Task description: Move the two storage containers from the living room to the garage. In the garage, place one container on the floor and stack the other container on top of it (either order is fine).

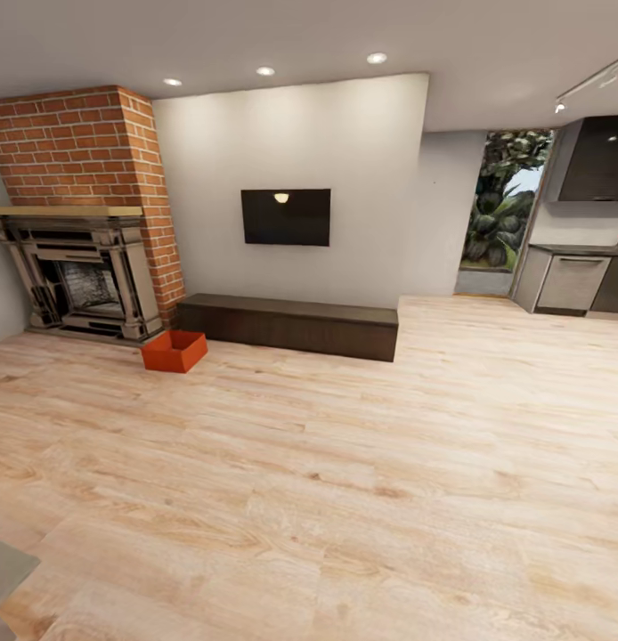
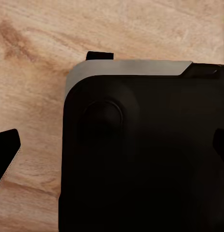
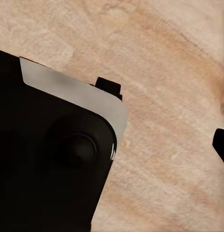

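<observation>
The head view looks across the living room, with its light wood-plank floor (image 1: 345, 481) running up to a white far wall. One orange-red storage container (image 1: 174, 351) sits on the planks at the far left, just in front of the brick fireplace (image 1: 82, 258) and near the left end of a long dark low bench (image 1: 291, 325) that runs along the wall. It looks like a single open-top tray; a second one cannot be made out from here. A dark TV (image 1: 285, 216) hangs on the wall above the bench. At the far right, a tall window (image 1: 503, 205) shows green plants, and beside it stand grey kitchen cabinets (image 1: 576, 280).

Both wrist views look down at the wood planks past the robot's black base (image 2: 145, 154) – its rounded corner with a pale grey rim. Dark finger tips (image 2: 6, 150) poke in at the frame edges, but whether the left or the right claw is open or closed cannot be told.
</observation>
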You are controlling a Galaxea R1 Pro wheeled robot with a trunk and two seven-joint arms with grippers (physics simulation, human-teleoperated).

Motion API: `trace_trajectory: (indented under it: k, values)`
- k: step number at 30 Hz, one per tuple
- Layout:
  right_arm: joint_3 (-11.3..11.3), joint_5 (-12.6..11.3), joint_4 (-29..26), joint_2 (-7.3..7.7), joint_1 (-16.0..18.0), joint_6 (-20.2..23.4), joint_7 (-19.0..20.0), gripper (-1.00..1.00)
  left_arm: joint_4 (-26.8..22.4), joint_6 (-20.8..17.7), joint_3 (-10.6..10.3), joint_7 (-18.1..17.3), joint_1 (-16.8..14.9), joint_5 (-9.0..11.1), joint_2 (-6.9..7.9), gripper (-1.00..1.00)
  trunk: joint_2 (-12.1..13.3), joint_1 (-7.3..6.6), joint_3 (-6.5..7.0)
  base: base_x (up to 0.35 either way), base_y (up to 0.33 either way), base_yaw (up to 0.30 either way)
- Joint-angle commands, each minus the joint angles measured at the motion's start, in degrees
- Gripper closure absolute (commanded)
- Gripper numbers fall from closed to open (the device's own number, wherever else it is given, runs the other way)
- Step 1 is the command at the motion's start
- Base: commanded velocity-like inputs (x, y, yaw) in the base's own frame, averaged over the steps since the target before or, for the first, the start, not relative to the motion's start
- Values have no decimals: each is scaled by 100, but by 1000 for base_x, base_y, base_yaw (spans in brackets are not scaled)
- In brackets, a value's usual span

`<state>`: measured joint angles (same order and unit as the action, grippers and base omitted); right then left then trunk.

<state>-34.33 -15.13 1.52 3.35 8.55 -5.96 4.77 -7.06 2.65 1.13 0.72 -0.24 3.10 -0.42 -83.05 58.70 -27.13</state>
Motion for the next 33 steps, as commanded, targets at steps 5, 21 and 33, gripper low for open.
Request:
trace_trajectory:
  k: [5, 21, 33]
  values:
    - [-41, -55, 15, -4, 6, -29, 33, -100, 3, 16, 5, 7, -2, 33, -2, -100, -2, 3, -6, 321, 0, 0]
    - [-48, -52, 16, -10, 6, -28, 33, -100, 3, 16, 2, 7, -2, 33, -2, -100, -2, 3, -6, 321, 0, 0]
    - [-48, -52, 15, -7, 6, -29, 33, -100, 3, 16, 5, 7, -2, 33, -2, -100, -2, 3, -6, 321, 0, 0]
